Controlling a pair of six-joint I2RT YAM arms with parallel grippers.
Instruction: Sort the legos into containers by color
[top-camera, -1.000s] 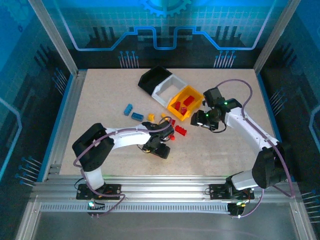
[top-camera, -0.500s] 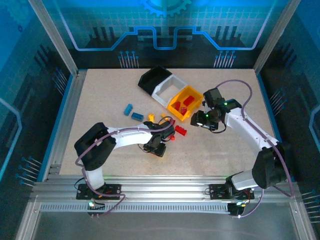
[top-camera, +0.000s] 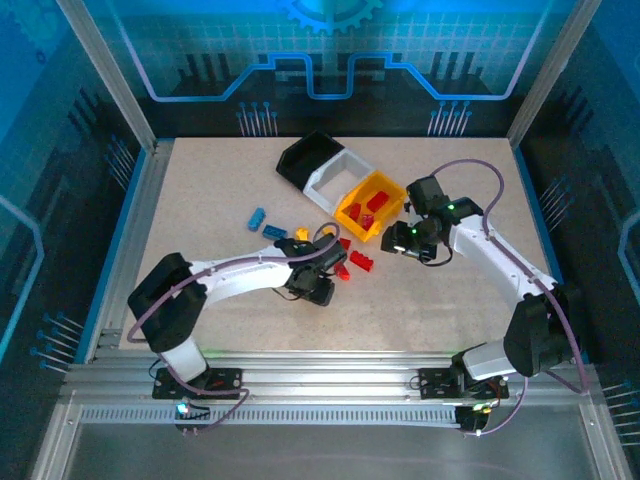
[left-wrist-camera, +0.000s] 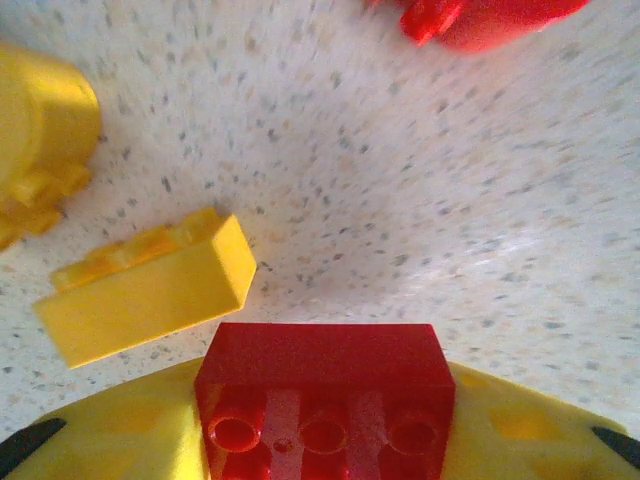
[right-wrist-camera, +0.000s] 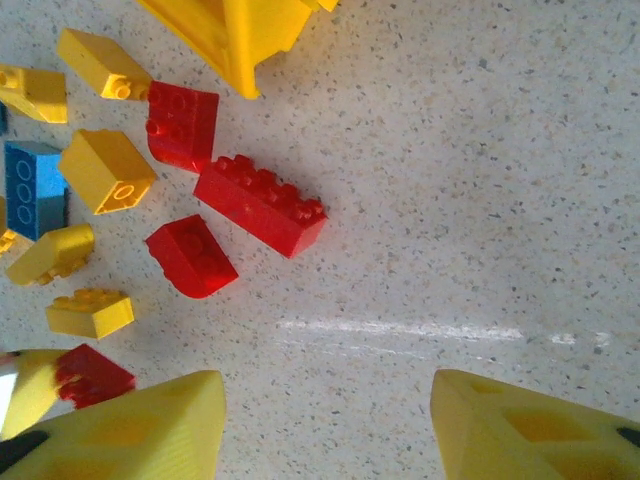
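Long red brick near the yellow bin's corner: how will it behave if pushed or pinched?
The long red brick looks like rigid moulded plastic, so it likely won't deform. Resting on a flat face, it would probably slide or spin when pushed, not roll. Its glossy sides might slip if the right gripper pinches off-centre.

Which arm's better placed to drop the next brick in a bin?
Left. The left tool is closed on a red brick, so it likely only needs carrying to the yellow bin, which holds red pieces. The right tool sits nearer that bin but is open and empty over the table.
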